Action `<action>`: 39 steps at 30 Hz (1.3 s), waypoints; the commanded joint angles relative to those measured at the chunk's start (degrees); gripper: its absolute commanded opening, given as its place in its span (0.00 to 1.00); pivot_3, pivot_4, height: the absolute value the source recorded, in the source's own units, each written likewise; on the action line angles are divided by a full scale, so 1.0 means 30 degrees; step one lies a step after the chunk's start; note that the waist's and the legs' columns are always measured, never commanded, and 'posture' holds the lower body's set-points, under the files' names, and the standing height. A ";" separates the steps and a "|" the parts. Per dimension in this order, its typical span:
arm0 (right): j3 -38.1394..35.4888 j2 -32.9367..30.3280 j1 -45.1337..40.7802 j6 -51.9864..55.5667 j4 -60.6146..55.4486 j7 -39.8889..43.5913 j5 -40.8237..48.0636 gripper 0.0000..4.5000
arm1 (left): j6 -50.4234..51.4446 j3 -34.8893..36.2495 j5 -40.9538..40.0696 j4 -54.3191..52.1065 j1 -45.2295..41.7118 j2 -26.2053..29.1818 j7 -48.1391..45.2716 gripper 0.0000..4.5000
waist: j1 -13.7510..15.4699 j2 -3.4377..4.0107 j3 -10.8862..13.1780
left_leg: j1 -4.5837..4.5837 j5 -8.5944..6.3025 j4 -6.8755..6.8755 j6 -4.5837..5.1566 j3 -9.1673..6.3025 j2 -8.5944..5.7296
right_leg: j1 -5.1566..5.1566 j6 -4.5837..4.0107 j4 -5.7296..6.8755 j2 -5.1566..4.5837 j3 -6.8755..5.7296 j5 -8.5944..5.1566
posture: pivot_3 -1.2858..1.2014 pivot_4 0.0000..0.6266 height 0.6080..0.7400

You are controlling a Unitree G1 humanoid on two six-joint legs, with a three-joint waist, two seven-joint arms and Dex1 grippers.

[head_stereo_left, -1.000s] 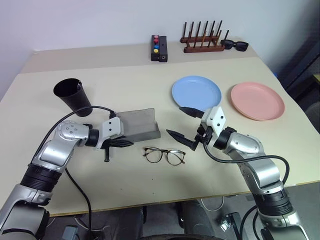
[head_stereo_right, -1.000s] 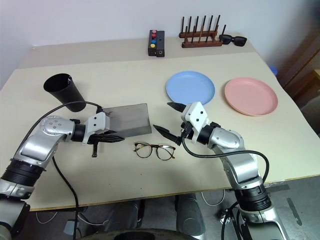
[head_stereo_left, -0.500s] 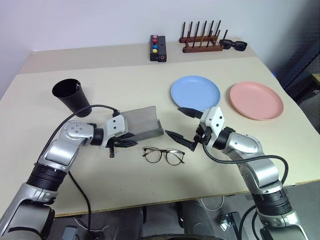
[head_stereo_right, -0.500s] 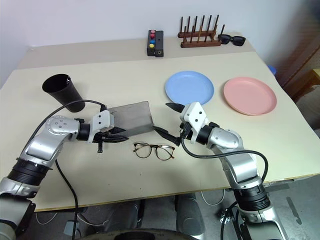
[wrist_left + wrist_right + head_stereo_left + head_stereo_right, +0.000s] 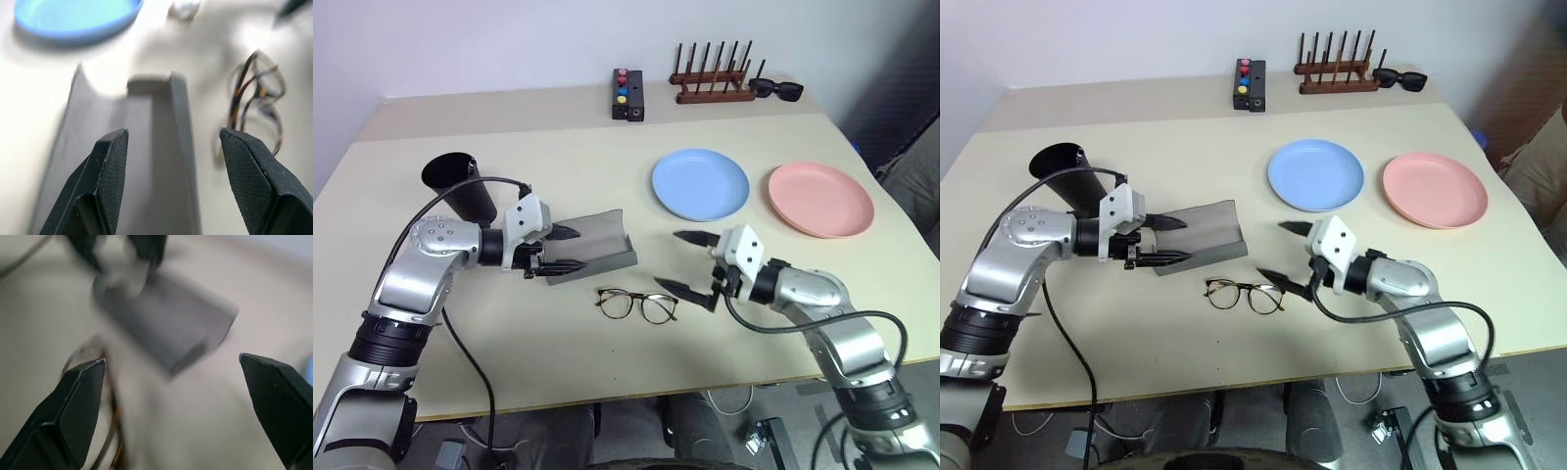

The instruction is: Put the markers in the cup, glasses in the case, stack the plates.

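While our left gripper (image 5: 563, 250) hangs open and empty over the open grey case (image 5: 592, 252) near the tabletop's middle, our right gripper (image 5: 690, 262) is wide open beside the wire-framed glasses (image 5: 637, 305). We judge them light and fragile; grip the bridge.

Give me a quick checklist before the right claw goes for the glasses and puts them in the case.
1. Right claw open: ok.
2. Glasses lying free on the table, nothing on them: ok.
3. Case open: ok.
4. Left claw open, over the case and possibly in the way: not ok.
5. Case interior free of objects: ok.
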 commanded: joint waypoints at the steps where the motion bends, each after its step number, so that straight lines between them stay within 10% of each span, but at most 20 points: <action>1: -0.0504 -0.0464 0.0015 -0.0429 -0.0679 0.0372 -0.0034 1.00 | -0.0225 -0.1722 0.0728 -0.1453 -0.0432 -0.0350 -0.0310 0.67 | -0.0007 0.0000 0.0000 | 0.0002 0.0000 0.0006 0.0000 0.0009 0.0000 | 0.0003 0.0013 0.0004 -0.0001 0.0005 -0.0004 | 0.52 0.24 0.94; 13: -0.1438 -0.1078 0.1385 -0.0440 -0.1275 0.0126 -0.0058 1.00 | -0.2909 -0.7300 0.5427 0.0377 -0.2088 -0.2663 -0.0775 0.67 | 0.0081 -0.0003 0.0002 | -0.0003 0.0001 0.0012 0.0002 0.0013 0.0006 | 0.0003 0.0028 -0.0001 0.0009 0.0004 -0.0009 | 0.52 0.24 0.94; 27: -0.2446 -0.1754 0.2358 0.0498 -0.2852 0.0252 0.0595 1.00 | -0.4066 -0.7230 0.6127 0.2023 -0.2751 -0.3362 -0.1329 0.67 | 0.0099 -0.0003 0.0002 | -0.0009 0.0001 0.0027 0.0002 0.0009 0.0005 | 0.0005 0.0040 0.0003 0.0008 0.0004 -0.0012 | 0.52 0.24 0.94; 34: -0.2911 -0.2162 0.2481 0.1240 -0.3592 0.0376 0.1170 1.00 | -0.4303 -0.7094 0.6070 0.2216 -0.2890 -0.3472 -0.1532 0.06 | 0.0115 -0.0001 0.0000 | -0.0007 0.0001 0.0025 0.0002 0.0009 0.0005 | 0.0006 0.0039 0.0007 0.0008 0.0004 -0.0012 | 0.52 0.24 0.94; 39: -0.3091 -0.2447 0.2494 0.1979 -0.4187 0.0329 0.1495 1.00 | -0.4471 -0.7057 0.6140 0.2376 -0.2903 -0.3535 -0.1565 0.06 | 0.0129 -0.0002 0.0001 | 0.0038 0.0001 0.0029 0.0003 0.0008 0.0004 | 0.0071 0.0045 -0.0003 0.0007 0.0004 -0.0020 | 0.52 0.24 0.94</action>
